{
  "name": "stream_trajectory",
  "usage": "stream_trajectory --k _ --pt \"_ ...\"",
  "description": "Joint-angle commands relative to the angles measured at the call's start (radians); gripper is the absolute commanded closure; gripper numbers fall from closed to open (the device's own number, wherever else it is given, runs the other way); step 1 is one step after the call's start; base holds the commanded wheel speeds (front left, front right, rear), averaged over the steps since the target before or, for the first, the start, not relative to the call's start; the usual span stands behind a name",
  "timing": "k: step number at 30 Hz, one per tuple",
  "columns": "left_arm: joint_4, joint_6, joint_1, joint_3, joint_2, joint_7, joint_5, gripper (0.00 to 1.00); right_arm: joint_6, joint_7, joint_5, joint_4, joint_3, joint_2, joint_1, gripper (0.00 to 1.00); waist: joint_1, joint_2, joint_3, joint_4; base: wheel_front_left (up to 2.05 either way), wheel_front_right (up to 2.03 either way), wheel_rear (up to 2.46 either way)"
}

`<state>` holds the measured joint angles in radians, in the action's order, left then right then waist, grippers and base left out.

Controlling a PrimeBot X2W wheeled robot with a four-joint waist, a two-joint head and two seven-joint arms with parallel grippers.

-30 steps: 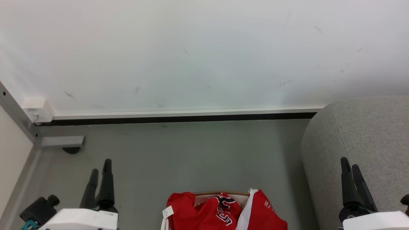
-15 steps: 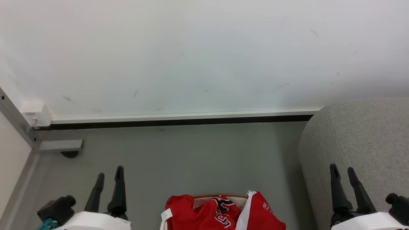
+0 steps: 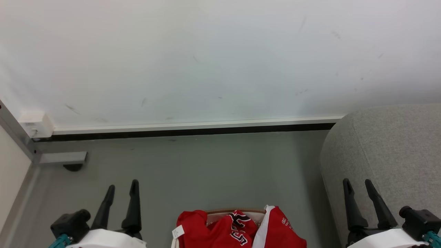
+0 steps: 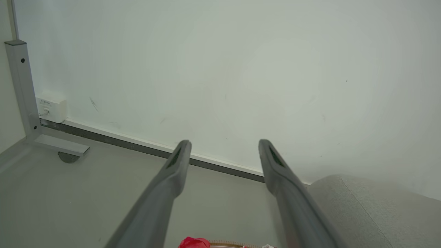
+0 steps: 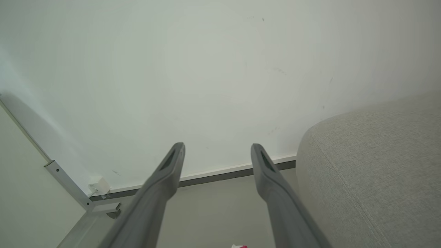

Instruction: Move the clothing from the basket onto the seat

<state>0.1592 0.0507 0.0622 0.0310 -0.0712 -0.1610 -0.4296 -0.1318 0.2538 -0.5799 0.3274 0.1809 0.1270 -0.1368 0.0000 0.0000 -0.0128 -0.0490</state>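
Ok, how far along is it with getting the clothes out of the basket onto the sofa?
Nothing looks done yet: the red clothing lies heaped in the basket, beside the seat. Nothing is in hand: the left gripper and right gripper are open and empty either side of it. Left: grasp the garments and carry them over.

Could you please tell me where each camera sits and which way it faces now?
Head view: on the head, facing forward and down at floor, wall, seat and the basket of clothing; left gripper and right gripper show, both open.
Left wrist view: on the left wrist, facing the wall's foot; its own fingers show.
Right wrist view: on the right wrist, facing wall and seat; its own fingers show.
Shared: all three show wall, seat and the metal post; clothing peeks at both wrist views' bottom edge.
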Motion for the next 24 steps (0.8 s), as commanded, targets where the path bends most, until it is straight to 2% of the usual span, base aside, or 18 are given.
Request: stream_trajectory --k 1,24 --pt "-0.005 0.002 0.009 0.001 -0.009 -0.014 0.036 0.00 0.001 0.003 0.038 0.002 -0.007 0.000 -0.019 0.00 0.0000 0.0000 0.000 -0.001 0.00 0.00 0.00" --pt "0.004 0.030 0.016 -0.015 0.008 -0.063 0.201 0.00 0.002 0.007 0.253 0.022 -0.031 -0.042 -0.022 0.00 0.0000 0.0000 0.001 -0.015 0.00 0.00 0.00"
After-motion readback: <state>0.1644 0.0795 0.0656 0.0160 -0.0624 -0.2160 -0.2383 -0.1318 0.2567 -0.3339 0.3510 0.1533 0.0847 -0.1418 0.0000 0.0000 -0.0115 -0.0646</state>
